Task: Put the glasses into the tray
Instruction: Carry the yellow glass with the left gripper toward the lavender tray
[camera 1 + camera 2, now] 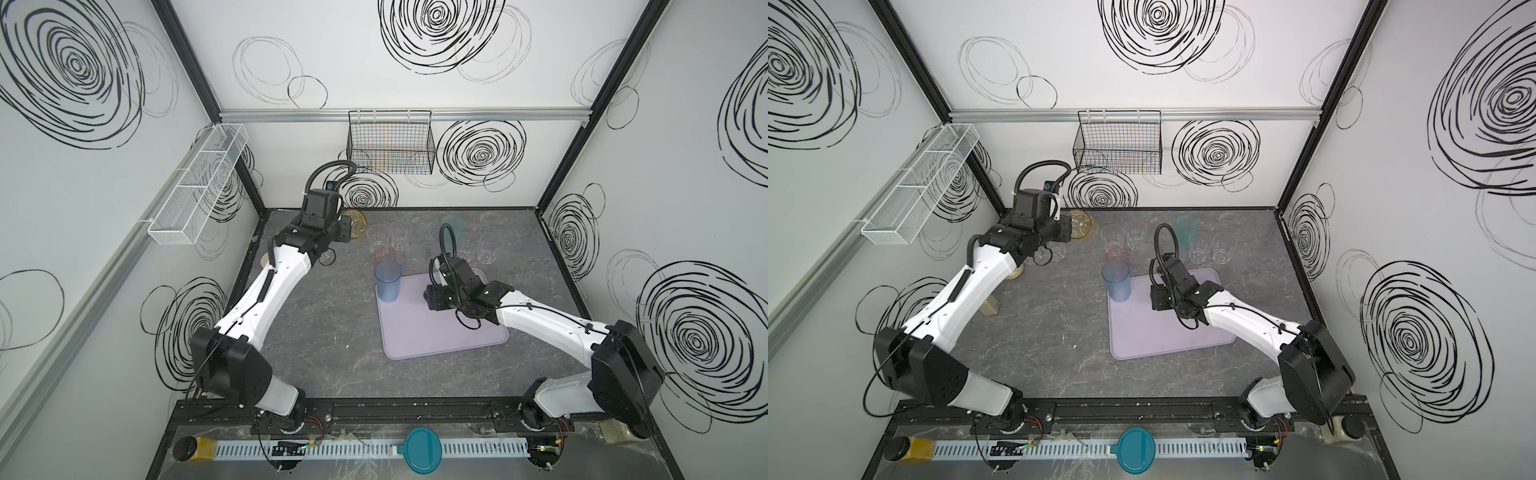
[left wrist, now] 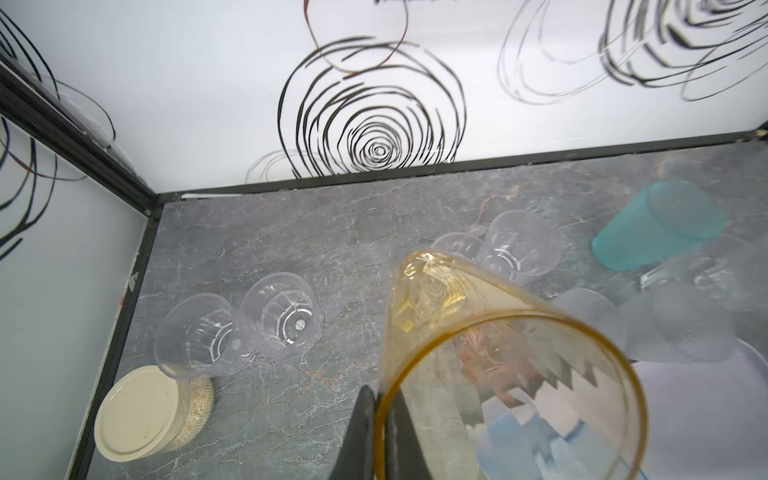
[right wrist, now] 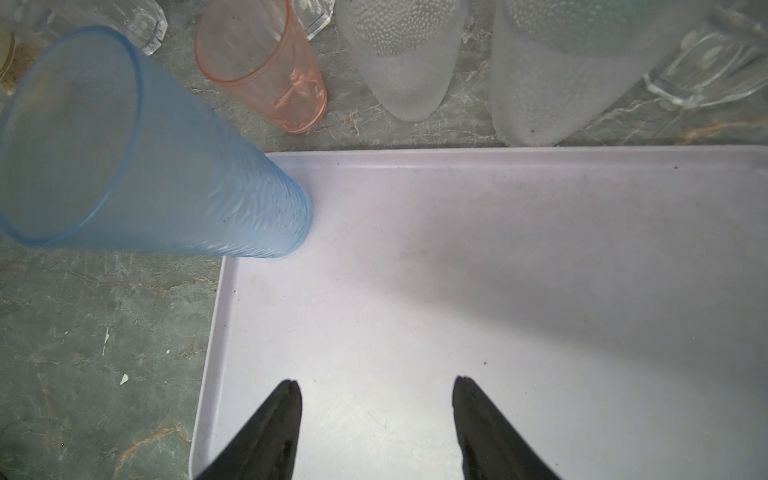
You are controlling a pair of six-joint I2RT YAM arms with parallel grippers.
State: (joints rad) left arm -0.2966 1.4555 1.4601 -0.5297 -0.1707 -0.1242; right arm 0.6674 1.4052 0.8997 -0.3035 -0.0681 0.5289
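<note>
My left gripper [image 2: 380, 401] is shut on the rim of the amber glass [image 2: 490, 332], one finger inside and one outside; in both top views that glass [image 1: 358, 224] [image 1: 1080, 223] is at the back left. The lilac tray [image 1: 440, 336] [image 1: 1167, 336] [image 3: 498, 291] holds a tall blue glass [image 1: 387, 282] [image 3: 145, 166] in its far left corner. My right gripper [image 3: 376, 386] hovers open over the tray's bare floor. Behind the tray stand a pink glass [image 3: 266, 62], frosted glasses [image 3: 399, 54], clear glasses [image 1: 401, 235] and a teal glass [image 1: 453, 224] [image 2: 652, 224].
Two clear glasses [image 2: 282, 311] and a cream-lidded jar [image 2: 137, 411] stand near the left wall. A black wire basket [image 1: 390, 145] hangs on the back wall, a white mesh basket [image 1: 199, 187] on the left wall. A round teal lid [image 1: 419, 449] lies at the front edge.
</note>
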